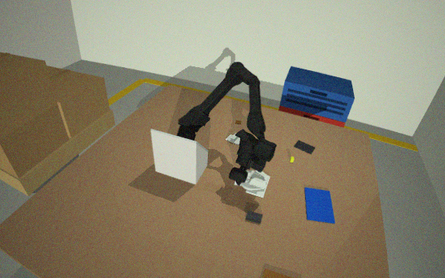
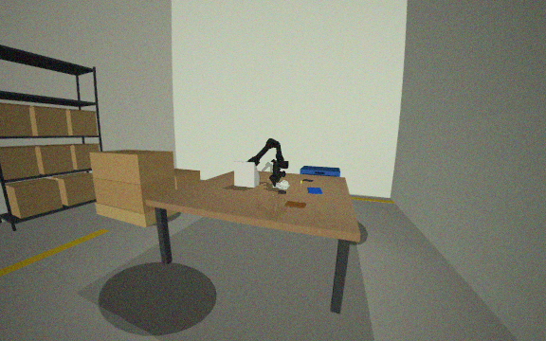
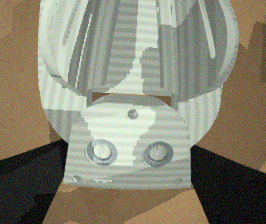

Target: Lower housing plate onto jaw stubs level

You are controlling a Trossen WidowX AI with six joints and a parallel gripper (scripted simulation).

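Note:
The pale housing plate (image 3: pixel 129 134) lies between my two black fingers in the wrist view. Its outline looks straight, and its two ringed round holes show pale round ends inside. My gripper (image 3: pixel 129 147) (image 1: pixel 244 182) (image 2: pixel 276 184) is shut on the plate, one finger at each side edge. The two pale curved jaws (image 3: pixel 84 55) (image 3: pixel 196 60) lie beyond the plate over the pale base (image 3: pixel 204 120). The white assembly (image 1: pixel 258 184) (image 2: pixel 282 185) is on the table, partly hidden by my hand. Any gap between plate and stubs cannot be seen from above.
A white block (image 1: pixel 174 156) (image 2: pixel 245 174) stands left of the hand. A small white piece (image 1: pixel 232 139) lies behind it. Dark pieces (image 1: pixel 253 217) (image 1: pixel 304 147), a yellow piece (image 1: pixel 292 159) and a blue sheet (image 1: pixel 319 205) (image 2: pixel 315 190) lie around the assembly.

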